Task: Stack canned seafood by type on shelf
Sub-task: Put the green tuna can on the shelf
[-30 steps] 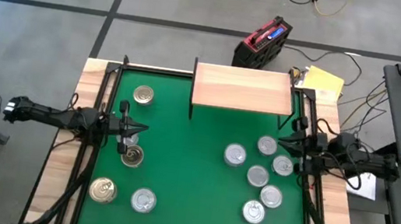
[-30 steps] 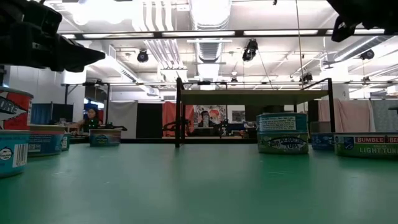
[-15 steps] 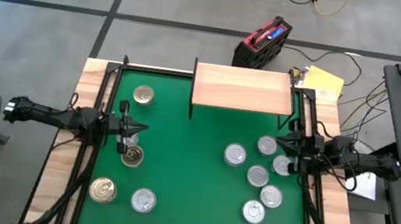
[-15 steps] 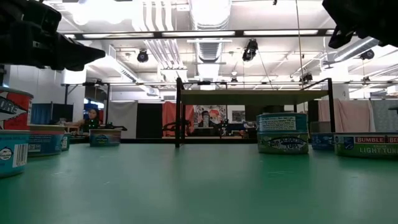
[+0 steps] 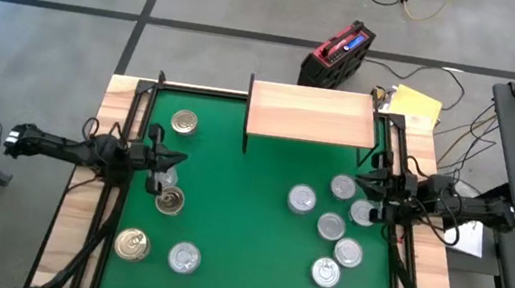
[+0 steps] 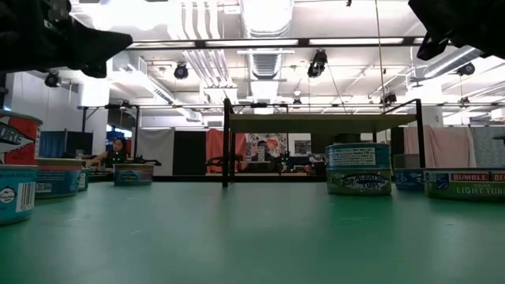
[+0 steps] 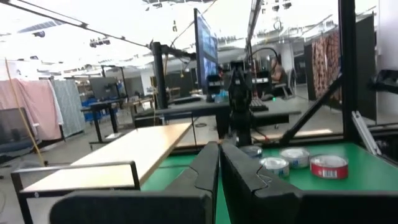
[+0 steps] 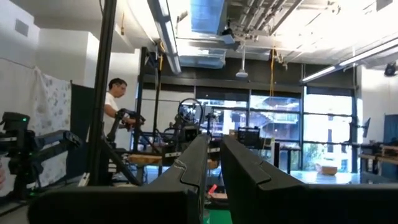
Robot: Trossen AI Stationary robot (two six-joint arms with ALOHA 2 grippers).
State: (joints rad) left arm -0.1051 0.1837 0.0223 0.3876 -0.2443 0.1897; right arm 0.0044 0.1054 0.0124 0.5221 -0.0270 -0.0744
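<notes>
Cans: your round metal tins (image 5: 331,225) lie flat on the green mat, clustered at four and eight o'clock.
Left gripper (image 5: 172,160): at nine o'clock, fingers closed, empty.
Right gripper (image 5: 364,187): at three o'clock, fingers nearly together, empty.
Shelf (image 5: 312,114): smooth light-wood board on thin black legs at twelve o'clock, bare.

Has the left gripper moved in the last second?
Yes. The left gripper has risen a little and turned slightly in place. Fingers shut, empty.

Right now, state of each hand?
Left hand: closed, empty, above the left cans.
Right hand: closed, empty, at the mat's right edge.
</notes>
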